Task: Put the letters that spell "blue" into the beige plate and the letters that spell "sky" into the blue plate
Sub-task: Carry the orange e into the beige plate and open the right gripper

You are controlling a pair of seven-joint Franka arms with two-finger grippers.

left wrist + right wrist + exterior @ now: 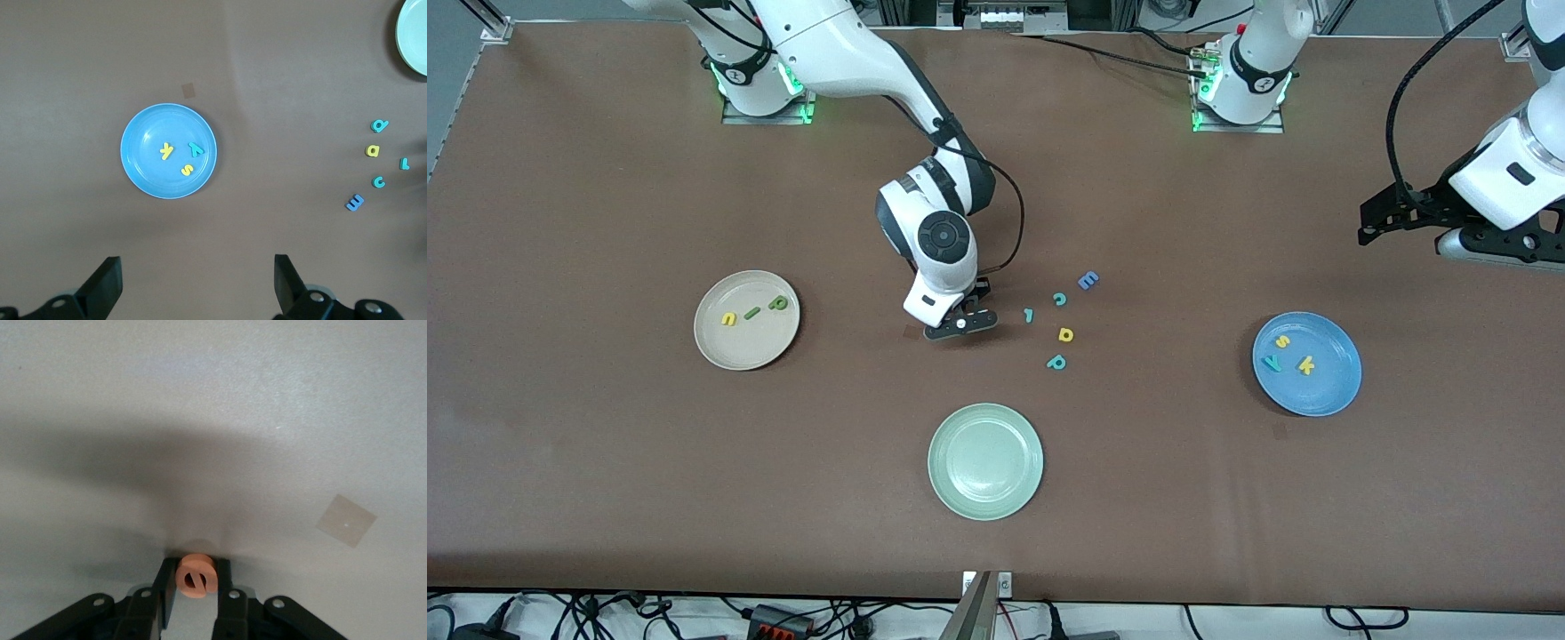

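Right end effector (960,324) down at table (605,489) level beside the stray letters, fingers pinching orange e (195,575). Lift straight, carry to beige plate (716,351), release low. Left end effector (193,287) waits, spread wide, empty. Beige plate: yellow u (729,318), dark green l (752,311), olive b (780,303). Blue plate (1334,391): s (1282,341), k (1306,364), y (1272,362).

The right claw (195,583) grips a small orange letter e (195,575) between its two black fingers (165,587), just above the bare surface (200,420). A pale square patch (346,521) lies nearby on it.
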